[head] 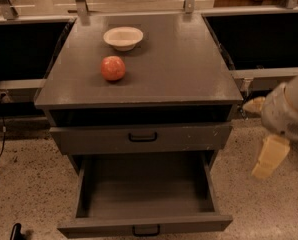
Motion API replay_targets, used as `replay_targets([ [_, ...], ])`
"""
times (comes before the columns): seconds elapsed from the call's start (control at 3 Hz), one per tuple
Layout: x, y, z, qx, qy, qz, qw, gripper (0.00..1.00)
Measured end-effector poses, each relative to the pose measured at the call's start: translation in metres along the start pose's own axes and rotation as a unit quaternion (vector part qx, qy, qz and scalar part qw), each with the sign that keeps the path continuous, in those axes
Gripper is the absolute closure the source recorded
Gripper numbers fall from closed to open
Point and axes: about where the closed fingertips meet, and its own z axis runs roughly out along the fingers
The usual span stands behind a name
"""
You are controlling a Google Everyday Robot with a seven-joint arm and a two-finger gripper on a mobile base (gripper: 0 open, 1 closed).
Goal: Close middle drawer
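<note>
The middle drawer (145,227) is pulled far out at the bottom of the grey cabinet. Its long plain tray is empty, and its low front panel has a small black handle (146,230). Above it, a taller scuffed drawer front (141,138) stands slightly out. My gripper (263,132) hangs to the right of the cabinet, beside the drawers and apart from them. Its two cream fingers (270,157) are spread and hold nothing.
On the cabinet top (179,69) lie a red apple (113,68) and a white bowl (123,37). Metal rails and dark counters run behind and to both sides. A black cable (0,149) hangs at left over the speckled floor.
</note>
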Motion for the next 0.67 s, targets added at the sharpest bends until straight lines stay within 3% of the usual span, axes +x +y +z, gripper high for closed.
replay_targets([
  [0.33,0.0273,0.017,0.0648,-0.008,-0.014,-0.012,0.9998,0.0],
  [0.67,0.0286,0.0157,0.0725,0.0,-0.016,-0.014,0.9998,0.0],
])
